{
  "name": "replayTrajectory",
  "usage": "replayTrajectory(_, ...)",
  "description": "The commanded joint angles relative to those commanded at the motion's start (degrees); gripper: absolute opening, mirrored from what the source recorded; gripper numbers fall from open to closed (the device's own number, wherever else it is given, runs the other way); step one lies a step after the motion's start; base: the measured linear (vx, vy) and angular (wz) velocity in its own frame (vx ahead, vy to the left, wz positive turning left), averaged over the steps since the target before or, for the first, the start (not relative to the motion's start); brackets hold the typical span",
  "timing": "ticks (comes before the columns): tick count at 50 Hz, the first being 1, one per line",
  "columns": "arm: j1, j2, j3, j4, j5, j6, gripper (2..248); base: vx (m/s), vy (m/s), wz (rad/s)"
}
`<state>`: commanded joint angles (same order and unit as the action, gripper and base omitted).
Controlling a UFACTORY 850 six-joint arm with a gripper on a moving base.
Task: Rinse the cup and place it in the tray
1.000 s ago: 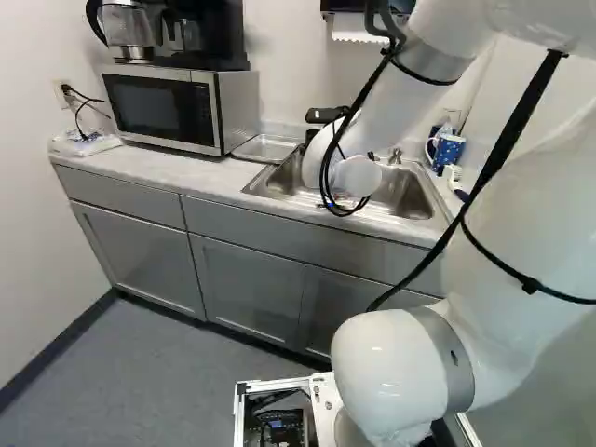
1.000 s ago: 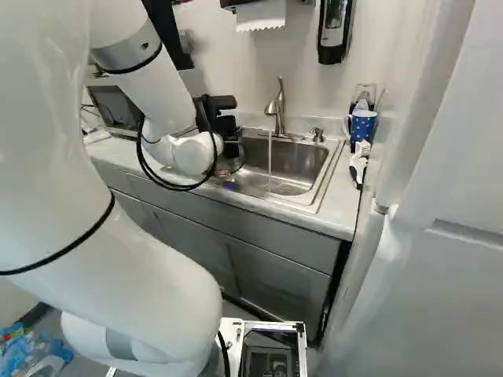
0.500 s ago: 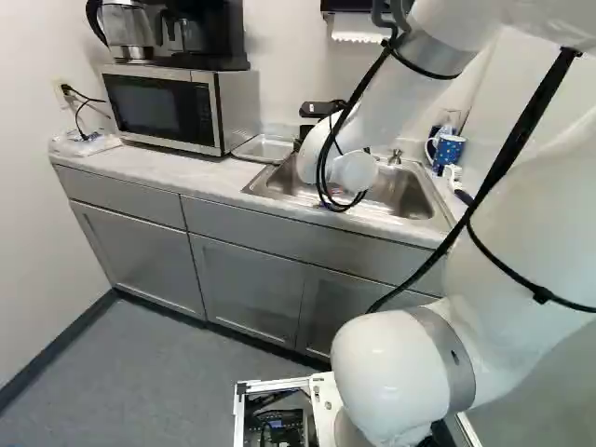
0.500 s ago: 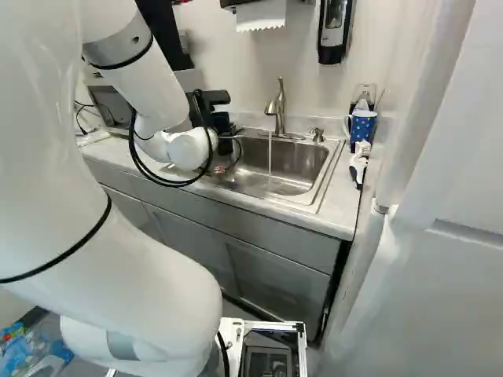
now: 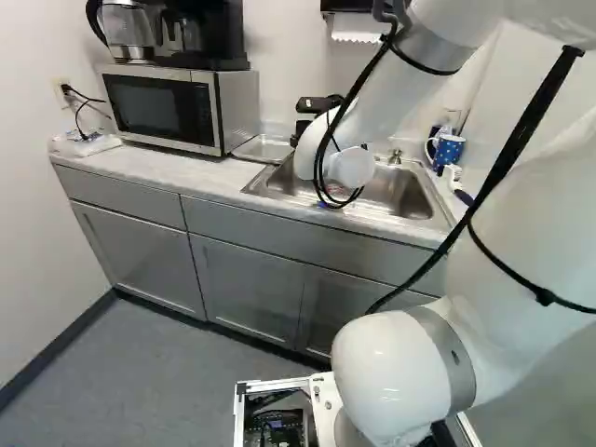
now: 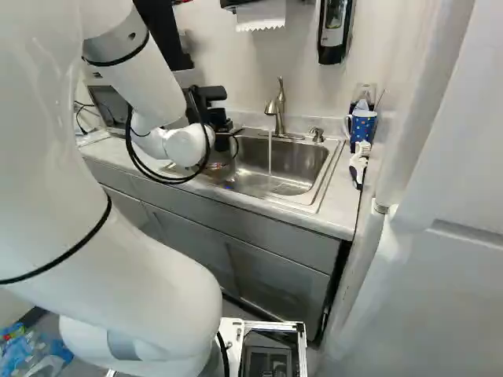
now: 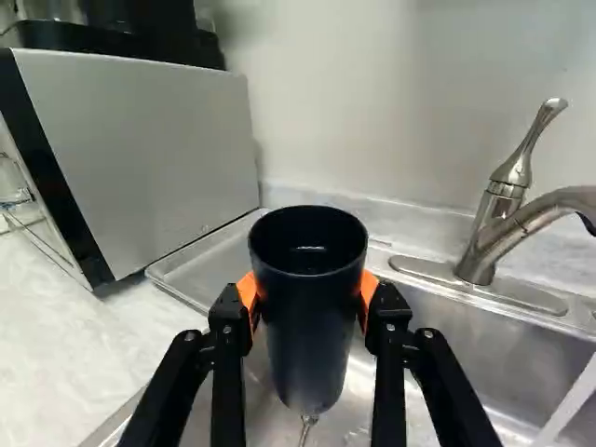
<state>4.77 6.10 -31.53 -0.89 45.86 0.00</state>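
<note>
I've got the black gripper (image 6: 216,118) closed on the dark cup (image 7: 309,326), one of its orange pads (image 7: 248,296) pressed to either side of the wall. The fingers stand only as far apart as the cup is wide, and they hold it a little below the rim. The cup's mouth faces up toward my wrist camera, and I can see a small glint inside. Something thin and shiny shows just beneath its base; I can't tell what it is.

Taking 12 o'clock as straight ahead of the gripper, the metal tray (image 7: 209,265) lies at 11, beyond the cup, with the microwave (image 7: 149,158) past it at 10. The pale counter (image 7: 47,326) is at 9. The faucet (image 7: 480,261) stands at 2, and its running water (image 7: 568,400) falls at 3, apart from the cup.

In the right base view, I see the gripper at 10 o'clock from the middle of the sink (image 6: 295,161), up by the tray end. The blue spotted mug (image 6: 363,126) stands on the counter at 2 o'clock from that same middle, with a white-and-dark object (image 6: 358,163) near it at 3. In the left base view, the coffee maker (image 5: 209,33) sits on top of the microwave.
</note>
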Motion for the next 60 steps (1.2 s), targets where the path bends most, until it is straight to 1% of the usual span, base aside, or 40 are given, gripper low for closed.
replayTrajectory(7,0.0,0.0,0.0,0.0,0.0,0.12,123,0.0,0.0,0.0)
replayTrajectory(10,0.0,0.0,0.0,0.0,0.0,0.99,123,0.0,0.0,0.0)
replayTrajectory(14,0.0,0.0,0.0,0.0,0.0,2.82,123,0.0,0.0,0.0)
replayTrajectory(60,0.0,0.0,0.0,0.0,0.0,30.11,123,0.0,0.0,0.0)
